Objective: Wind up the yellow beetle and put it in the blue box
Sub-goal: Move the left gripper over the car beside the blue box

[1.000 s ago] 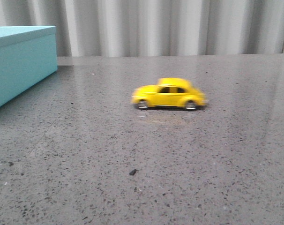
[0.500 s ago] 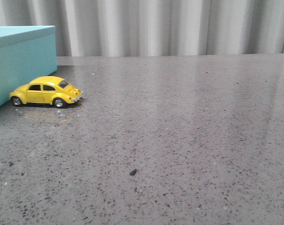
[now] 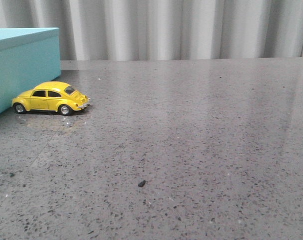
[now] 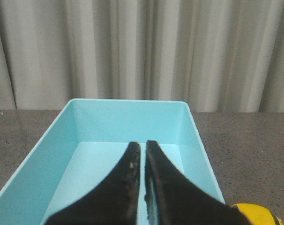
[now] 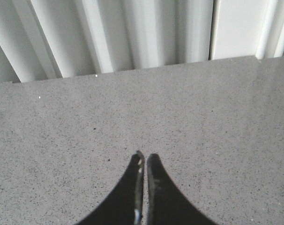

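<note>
The yellow beetle point(image 3: 50, 99) stands on its wheels on the grey table, its nose against the side of the blue box point(image 3: 22, 65) at the far left of the front view. In the left wrist view the blue box point(image 4: 193, 136) is open and nothing lies inside; my left gripper point(image 4: 143, 145) hovers over it, shut with nothing held. A sliver of the yellow beetle point(image 4: 254, 212) shows at that view's corner, outside the box wall. My right gripper point(image 5: 145, 157) is shut and empty over bare table. Neither gripper appears in the front view.
A small dark crumb point(image 3: 141, 183) lies on the speckled grey table point(image 3: 201, 150) near the front. A pleated pale curtain point(image 3: 181, 27) closes off the far edge of the table.
The beetle rolled left across the table from the middle until it met the box side, then shifted back a touch to the right and stopped.
</note>
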`<state>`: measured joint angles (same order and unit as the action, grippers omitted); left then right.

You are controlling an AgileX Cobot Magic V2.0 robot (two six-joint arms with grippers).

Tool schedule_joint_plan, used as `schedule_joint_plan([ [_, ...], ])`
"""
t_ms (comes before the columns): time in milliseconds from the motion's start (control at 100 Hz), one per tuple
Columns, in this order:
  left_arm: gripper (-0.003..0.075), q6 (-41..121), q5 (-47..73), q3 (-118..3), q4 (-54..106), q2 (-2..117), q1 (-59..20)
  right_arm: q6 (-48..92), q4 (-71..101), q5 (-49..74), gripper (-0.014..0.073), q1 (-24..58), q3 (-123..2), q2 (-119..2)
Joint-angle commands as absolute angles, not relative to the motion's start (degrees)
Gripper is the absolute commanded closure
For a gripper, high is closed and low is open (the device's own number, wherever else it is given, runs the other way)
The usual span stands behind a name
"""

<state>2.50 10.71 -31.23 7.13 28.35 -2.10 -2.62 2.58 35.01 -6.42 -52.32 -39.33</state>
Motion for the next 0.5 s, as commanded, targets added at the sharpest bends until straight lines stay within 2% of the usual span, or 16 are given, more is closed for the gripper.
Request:
schedule_joint_plan([
  [0, 0.0740, 5.45, 7.06, -36.30, 7.11, 32.37, -2.59, -1.91, 2.63, 30.53, 0.0655, -6.42, -52.71, -37.53],
  [90, 0.0717, 9.33, 7.06, -39.52, 7.11, 36.01, -2.59, -1.91, 2.63, 31.64, 0.0655, -6.42, -52.22, -36.18],
  [160, 0.0645, 10.29, 7.18, -41.81, 7.11, 38.60, -2.59, -1.91, 2.63, 32.49, 0.0655, -6.42, -52.22, -35.37],
  [230, 0.0530, 10.37, 7.18, -43.99, 7.11, 41.09, -2.59, -1.91, 2.63, 32.88, 0.0655, -6.42, -52.22, -34.72],
  [330, 0.0323, 11.32, 7.39, -46.93, 7.11, 44.62, -2.59, -1.91, 2.63, 33.88, 0.0655, -6.42, -52.22, -34.35],
  [380, 0.0255, 11.74, 8.20, -48.35, 7.11, 46.12, -2.59, -1.91, 2.63, 34.30, 0.0655, -6.42, -52.22, -34.32],
  [420, 0.0226, 11.74, 9.06, -49.36, 7.11, 47.08, -2.59, -1.91, 2.63, 34.44, 0.0655, -6.42, -52.22, -34.32],
  [490, 0.0228, 12.40, 10.38, -51.34, 7.11, 48.81, -3.43, -1.91, 2.63, 34.56, 0.0655, -6.42, -52.22, -34.32],
])
